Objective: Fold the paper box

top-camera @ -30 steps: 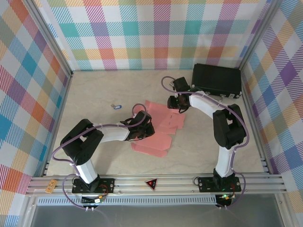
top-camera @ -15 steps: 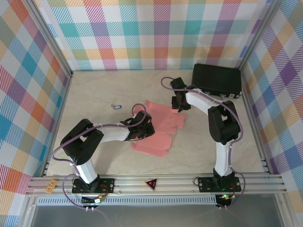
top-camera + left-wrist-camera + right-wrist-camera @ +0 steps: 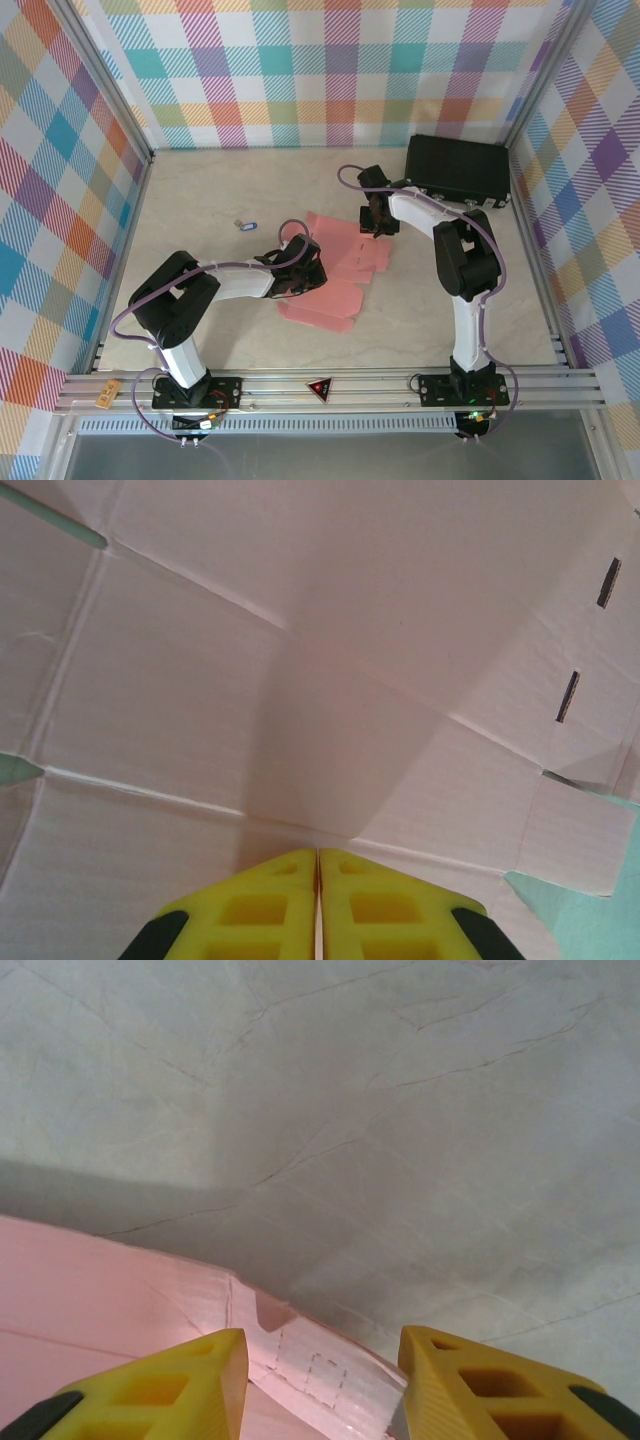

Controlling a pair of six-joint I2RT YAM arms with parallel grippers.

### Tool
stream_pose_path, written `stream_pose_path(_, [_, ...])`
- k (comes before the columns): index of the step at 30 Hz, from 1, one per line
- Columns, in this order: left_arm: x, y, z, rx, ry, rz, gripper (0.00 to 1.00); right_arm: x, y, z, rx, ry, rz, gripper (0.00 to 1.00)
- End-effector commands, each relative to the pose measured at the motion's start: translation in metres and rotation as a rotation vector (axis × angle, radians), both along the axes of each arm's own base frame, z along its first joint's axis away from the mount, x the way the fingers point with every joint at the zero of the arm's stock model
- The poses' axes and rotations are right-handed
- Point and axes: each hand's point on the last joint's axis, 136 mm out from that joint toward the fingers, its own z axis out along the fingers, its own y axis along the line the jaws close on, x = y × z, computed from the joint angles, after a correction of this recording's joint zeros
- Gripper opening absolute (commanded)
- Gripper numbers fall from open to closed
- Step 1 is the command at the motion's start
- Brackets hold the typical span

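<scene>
As we looked down from the top view, the paper box point(image 3: 345, 262) lay as a flat salmon-pink sheet at the middle of the table point(image 3: 200, 200), flaps spread and creases showing. We noted the left gripper point(image 3: 305, 272) over the sheet's left edge. In its wrist view the yellow fingers point(image 3: 260, 910) met tip to tip, fully closed, with pink card beneath them and nothing caught between them. We found the right gripper point(image 3: 381, 222) at the sheet's upper right corner. In its wrist view the fingers point(image 3: 180, 1380) stood well apart, with a taped flap edge low in the frame between them and bare table beyond. They gripped nothing, and we could not tell whether they touched the card. We logged a black case point(image 3: 458, 170) at the upper right of the frame, lid shut, contents hidden. A tiny blue key tag point(image 3: 245, 225) lay left of centre, well apart from the sheet.
</scene>
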Motion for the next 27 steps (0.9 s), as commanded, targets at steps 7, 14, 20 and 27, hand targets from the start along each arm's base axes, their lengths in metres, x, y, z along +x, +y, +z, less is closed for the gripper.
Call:
stream_pose_path(7, [-0.006,-0.002,-0.011,0.041,0.027,-0.024,0.10,0.000,0.023,0.020,0.125,-0.010,0.025,0.42])
stream_pose_path(14, [-0.006,-0.004,-0.014,0.045,0.036,-0.036,0.10,0.001,0.038,0.025,0.193,-0.012,0.070,0.41])
stream_pose_path(20, [-0.006,-0.004,-0.017,0.052,0.043,-0.041,0.10,0.005,0.051,0.027,0.253,-0.017,0.095,0.41])
stream_pose_path(27, [-0.007,-0.006,-0.018,0.053,0.049,-0.052,0.10,0.008,0.066,0.029,0.321,-0.015,0.137,0.39])
